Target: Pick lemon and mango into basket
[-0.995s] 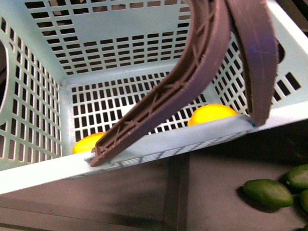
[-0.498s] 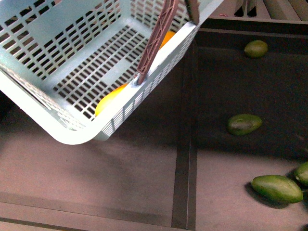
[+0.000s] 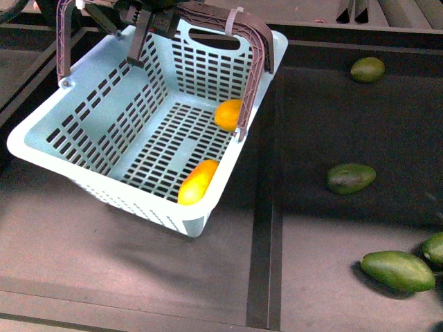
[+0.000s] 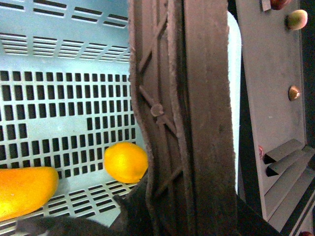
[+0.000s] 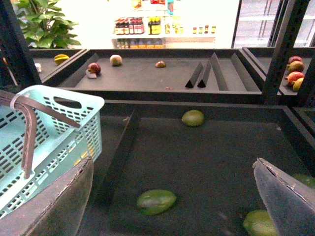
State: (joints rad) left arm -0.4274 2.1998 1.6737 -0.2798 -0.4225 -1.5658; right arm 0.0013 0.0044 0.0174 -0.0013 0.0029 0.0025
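Inside the basket [image 3: 76, 131], lemon [image 3: 228, 114] and mango [image 3: 196, 182] lie on the slotted floor.
Front view: left jaws grip the stiff brown handles [image 3: 252, 41], basket tilted. Left wrist: smooth fruits may roll. Right wrist: right jaws wide open, empty.

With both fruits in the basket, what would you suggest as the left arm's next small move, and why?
Probably lower the basket gently until it sits on the shelf. The lemon and mango already lie on its floor, yet it hangs tilted from the left gripper, which grips the handles. The right gripper is open and empty.
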